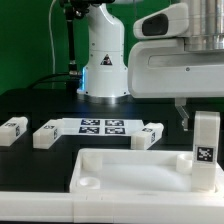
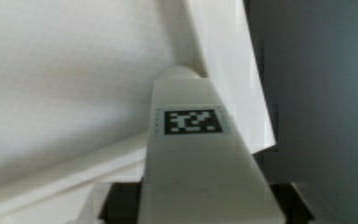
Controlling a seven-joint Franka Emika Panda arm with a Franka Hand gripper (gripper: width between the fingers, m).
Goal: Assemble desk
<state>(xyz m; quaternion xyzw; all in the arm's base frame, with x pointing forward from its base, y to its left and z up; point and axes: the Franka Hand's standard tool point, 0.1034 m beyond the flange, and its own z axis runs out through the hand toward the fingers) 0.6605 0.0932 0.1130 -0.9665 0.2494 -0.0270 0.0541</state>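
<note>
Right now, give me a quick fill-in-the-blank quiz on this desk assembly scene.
The gripper is shut on a tagged white ___.
It stands upright at the tabletop's corner on the exterior view's ___.
___ other such parts lie loose near the marker board.
Missing words: leg; right; three.

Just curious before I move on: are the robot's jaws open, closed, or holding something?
Gripper: jaws closed on an upright white leg.
</note>
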